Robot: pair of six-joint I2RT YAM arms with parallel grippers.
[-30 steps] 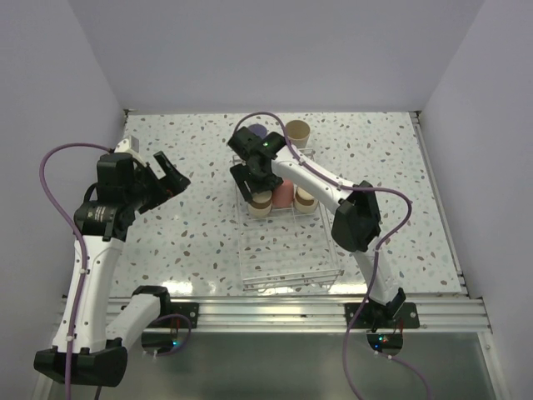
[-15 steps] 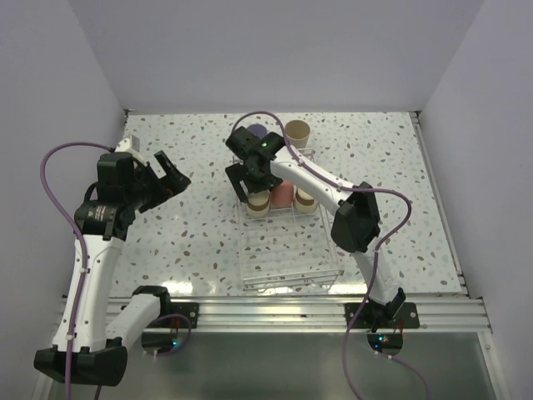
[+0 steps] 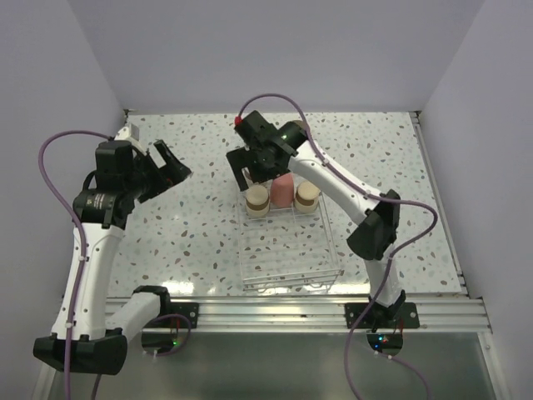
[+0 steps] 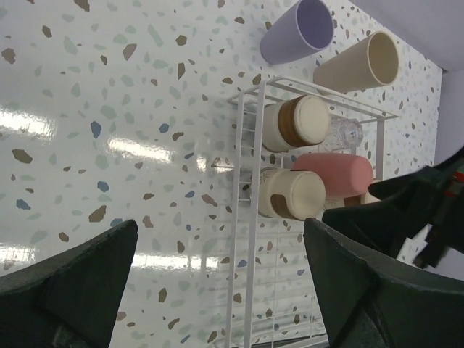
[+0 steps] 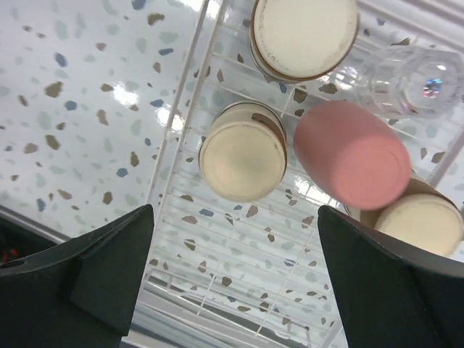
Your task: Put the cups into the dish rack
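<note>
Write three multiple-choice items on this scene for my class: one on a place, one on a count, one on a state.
1. Where is the lavender cup?
A in the rack
B on the table, outside the rack
C in a pincer

2. How many cream-based cups are in the rack?
A one
B two
C three

3. The right pincer is:
A open, holding nothing
B shut on a cup
C shut on the rack wire

Answers:
1 B: it sits on the table past the rack's end wire.
2 C: the right wrist view shows three cream bases inside the wire.
3 A: its fingers are spread wide and grip nothing.
</note>
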